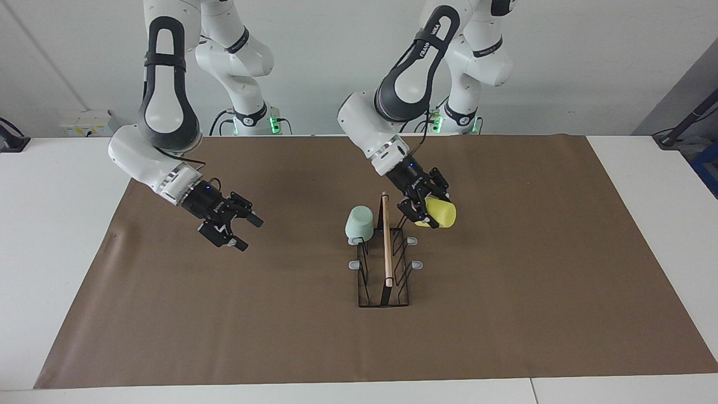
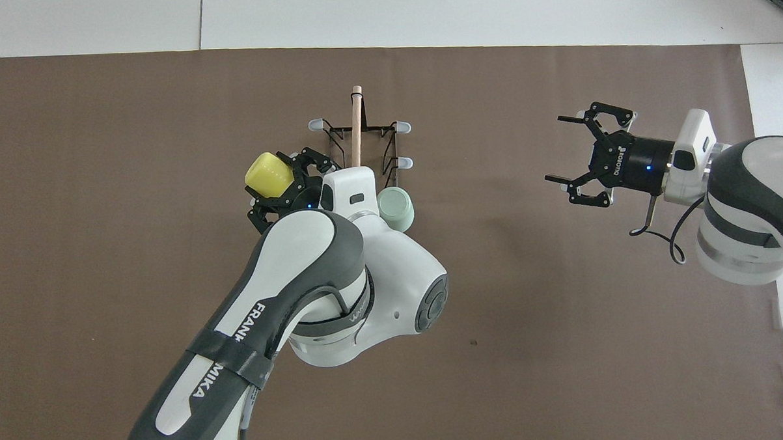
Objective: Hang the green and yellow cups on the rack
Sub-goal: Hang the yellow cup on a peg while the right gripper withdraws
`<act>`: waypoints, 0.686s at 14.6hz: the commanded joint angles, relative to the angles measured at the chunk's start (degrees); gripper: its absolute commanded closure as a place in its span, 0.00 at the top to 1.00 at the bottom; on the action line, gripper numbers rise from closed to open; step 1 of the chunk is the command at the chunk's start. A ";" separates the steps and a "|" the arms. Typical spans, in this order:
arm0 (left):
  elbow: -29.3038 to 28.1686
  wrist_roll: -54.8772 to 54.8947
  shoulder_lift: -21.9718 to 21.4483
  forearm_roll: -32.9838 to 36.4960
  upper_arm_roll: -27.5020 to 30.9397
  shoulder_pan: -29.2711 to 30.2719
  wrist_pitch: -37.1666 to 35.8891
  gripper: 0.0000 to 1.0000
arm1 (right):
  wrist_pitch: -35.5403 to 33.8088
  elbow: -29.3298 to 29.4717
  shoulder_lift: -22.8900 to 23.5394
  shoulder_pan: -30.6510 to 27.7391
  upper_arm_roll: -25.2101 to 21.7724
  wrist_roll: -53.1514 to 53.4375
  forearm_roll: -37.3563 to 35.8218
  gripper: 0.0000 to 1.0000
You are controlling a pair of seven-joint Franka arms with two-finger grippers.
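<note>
While the left gripper (image 1: 431, 209) grasps the yellow cup (image 1: 441, 212) just beside the rack (image 1: 386, 264), to the side of its prongs, the right gripper (image 1: 238, 227) moves with its jaws open.

Two white-and-charcoal Franka arms with black end effectors

Each arm has glossy white rounded shells with dark grey loop-shaped inlays; "FRANKA" lettering shows in white on the left arm's inlay. A silver ring joins each wrist to a black, skeletal two-finger end effector, the left end effector (image 1: 427, 209) and right end effector (image 1: 234, 224), each with a small blue light. Thin black cables loop by the wrists. Green lights glow at both bases, top of the facing view.
</note>
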 commanded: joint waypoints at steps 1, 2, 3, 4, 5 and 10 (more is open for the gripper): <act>-0.19 -0.81 0.58 1.66 -0.27 0.04 0.16 0.00 | -2.95 4.51 2.44 -2.68 0.60 2.18 -5.60 1.00; -0.27 -0.90 0.58 1.66 -0.36 -0.31 0.07 0.00 | -4.35 6.44 3.06 -3.99 0.60 2.88 -9.02 1.00; -0.54 -0.98 0.58 1.57 -0.36 -0.57 -0.01 0.00 | -6.19 8.28 3.85 -5.31 0.69 4.10 -12.53 1.00; -0.54 -1.07 0.58 1.48 -0.45 -0.75 -0.54 0.00 | -8.13 9.69 4.12 -6.62 0.77 5.85 -15.26 1.00; -0.54 -1.25 0.50 1.22 -0.45 -1.97 -0.72 0.00 | -10.15 10.67 4.12 -7.59 0.69 7.18 -17.55 1.00; -1.06 -1.51 0.41 0.60 -0.54 -4.09 -1.95 0.00 | -17.98 16.02 3.59 -9.71 0.60 19.20 -28.35 1.00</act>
